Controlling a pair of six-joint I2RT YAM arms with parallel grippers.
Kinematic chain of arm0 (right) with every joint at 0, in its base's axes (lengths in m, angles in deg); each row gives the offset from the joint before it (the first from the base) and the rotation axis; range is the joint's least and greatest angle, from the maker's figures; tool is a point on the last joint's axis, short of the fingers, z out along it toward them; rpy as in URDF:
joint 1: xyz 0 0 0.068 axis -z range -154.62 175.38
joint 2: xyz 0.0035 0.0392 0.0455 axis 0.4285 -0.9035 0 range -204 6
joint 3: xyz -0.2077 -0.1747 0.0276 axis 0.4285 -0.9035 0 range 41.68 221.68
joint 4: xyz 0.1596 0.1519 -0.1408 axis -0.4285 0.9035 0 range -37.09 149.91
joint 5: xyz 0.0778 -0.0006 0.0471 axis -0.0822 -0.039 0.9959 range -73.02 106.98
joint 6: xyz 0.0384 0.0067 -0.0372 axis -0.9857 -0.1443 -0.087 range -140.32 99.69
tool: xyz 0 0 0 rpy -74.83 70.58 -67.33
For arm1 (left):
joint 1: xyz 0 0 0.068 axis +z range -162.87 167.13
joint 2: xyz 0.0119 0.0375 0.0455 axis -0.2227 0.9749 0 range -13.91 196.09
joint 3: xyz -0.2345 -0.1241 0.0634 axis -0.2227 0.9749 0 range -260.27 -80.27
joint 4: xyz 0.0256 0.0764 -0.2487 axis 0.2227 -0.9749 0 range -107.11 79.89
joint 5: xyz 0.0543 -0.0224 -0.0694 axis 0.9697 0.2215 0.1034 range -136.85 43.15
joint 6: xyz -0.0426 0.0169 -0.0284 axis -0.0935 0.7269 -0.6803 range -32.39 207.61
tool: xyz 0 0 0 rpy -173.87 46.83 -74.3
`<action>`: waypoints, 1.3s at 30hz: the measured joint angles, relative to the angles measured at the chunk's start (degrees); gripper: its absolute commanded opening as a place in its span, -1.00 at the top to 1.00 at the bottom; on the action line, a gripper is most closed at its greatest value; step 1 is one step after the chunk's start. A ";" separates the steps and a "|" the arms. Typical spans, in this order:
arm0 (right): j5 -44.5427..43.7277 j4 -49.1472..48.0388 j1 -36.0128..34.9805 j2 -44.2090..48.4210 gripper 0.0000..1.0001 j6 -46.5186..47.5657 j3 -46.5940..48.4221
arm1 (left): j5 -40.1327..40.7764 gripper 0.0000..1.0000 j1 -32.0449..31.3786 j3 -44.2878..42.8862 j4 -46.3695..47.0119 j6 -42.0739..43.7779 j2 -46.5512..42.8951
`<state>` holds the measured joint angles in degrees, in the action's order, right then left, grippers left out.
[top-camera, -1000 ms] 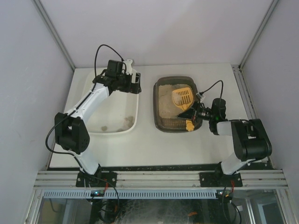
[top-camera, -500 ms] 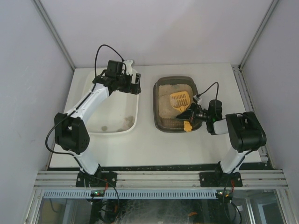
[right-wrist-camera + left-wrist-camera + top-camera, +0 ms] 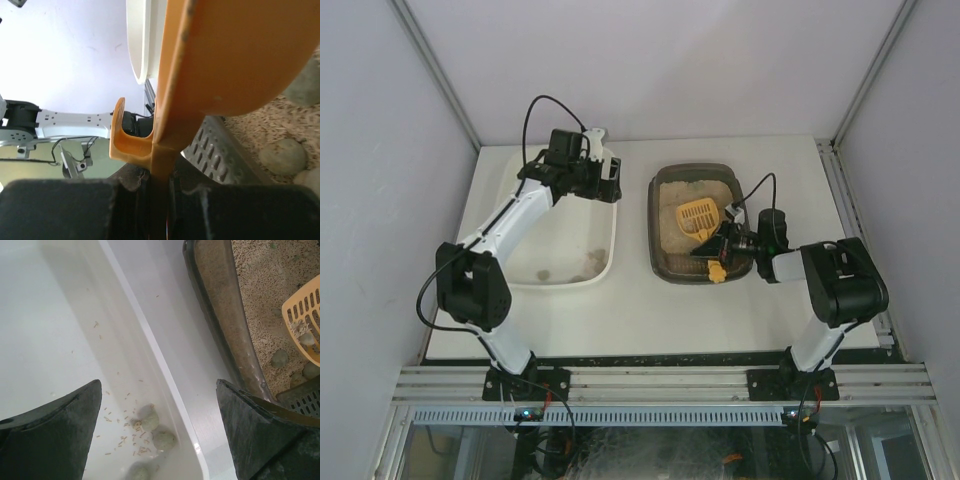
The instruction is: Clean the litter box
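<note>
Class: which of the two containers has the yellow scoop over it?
The dark litter box, on the right; the yellow scoop is clear of the white tub.

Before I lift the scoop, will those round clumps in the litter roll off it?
Likely to roll: the clumps look round and lie loose on the litter. Probably firm, since others sit whole in the white tub.

Right jaws: scoop yellow-orange, blade patterned as a slotted grid. Under it, litter box was dark brown-grey, its litter beige and granular. Just beyond those jaws, a dark grey perforated grate. Below the left jaws, tub was white, flecked with beige grains; clumps grey-green. Both jaws black.
</note>
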<state>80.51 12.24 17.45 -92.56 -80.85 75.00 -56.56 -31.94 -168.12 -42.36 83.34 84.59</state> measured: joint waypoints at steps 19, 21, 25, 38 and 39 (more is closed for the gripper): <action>-3.72 10.88 -5.49 10.14 1.00 17.66 -0.39 | -3.65 -0.99 0.04 2.71 -0.37 2.82 -2.93; -5.51 13.46 -6.80 11.72 1.00 21.29 -0.39 | -4.00 -0.99 0.04 2.80 -0.42 3.06 -3.08; -7.61 17.25 -7.82 12.85 1.00 25.73 -0.39 | -4.07 -0.99 0.04 2.86 -0.39 3.43 -3.08; -6.51 16.09 -2.54 11.21 1.00 22.05 0.00 | -4.00 -0.99 0.04 3.74 -0.07 3.45 -3.08; -6.60 17.33 -3.10 10.23 1.00 21.88 0.85 | -4.00 -0.99 0.04 3.74 -0.04 3.43 -3.08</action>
<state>73.91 29.57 14.35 -82.33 -58.97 75.86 -60.56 -31.89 -164.38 -42.40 86.77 81.51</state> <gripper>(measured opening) 0.088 0.996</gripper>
